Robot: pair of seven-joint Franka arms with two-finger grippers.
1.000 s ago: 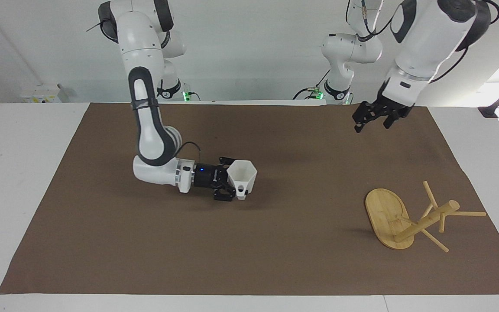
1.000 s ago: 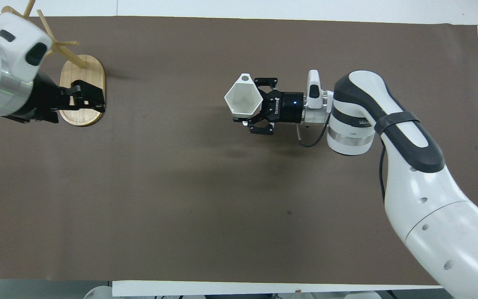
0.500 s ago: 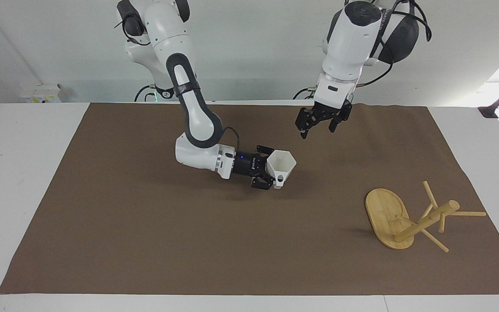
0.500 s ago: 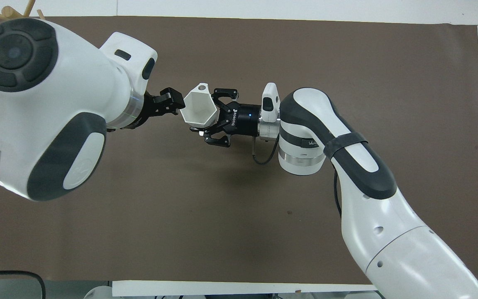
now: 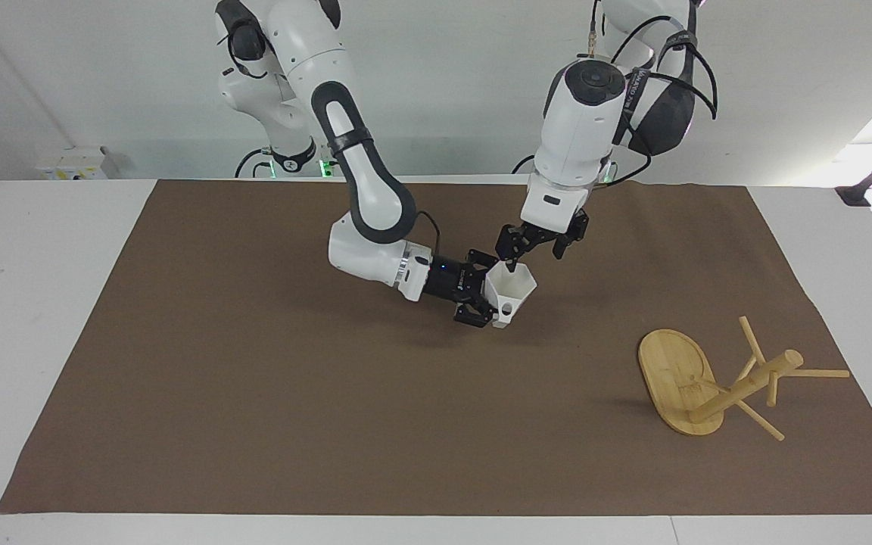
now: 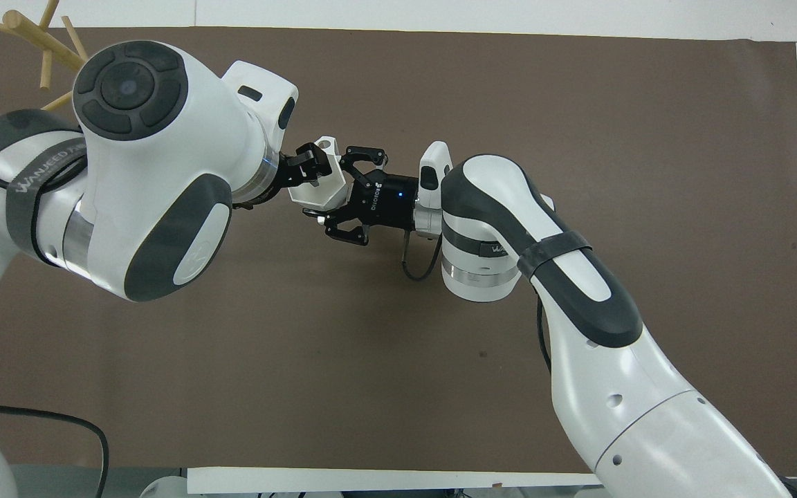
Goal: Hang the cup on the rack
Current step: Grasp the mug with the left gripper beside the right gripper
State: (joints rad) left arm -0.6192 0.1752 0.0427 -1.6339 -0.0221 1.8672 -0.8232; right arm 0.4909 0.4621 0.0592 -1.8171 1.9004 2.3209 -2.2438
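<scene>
Now the right gripper [image 5: 483, 297] grips the white cup [image 5: 511, 291] above the middle of the brown mat [image 5: 254, 393]. The left gripper [image 5: 530, 246] hovers over its rim, fingers parted. The rack [image 5: 708, 382] stands well apart, toward the left arm's end.

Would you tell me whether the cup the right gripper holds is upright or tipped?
Upright: the cup has its hexagonal mouth facing up in the right gripper, with the left gripper at its rim.
</scene>
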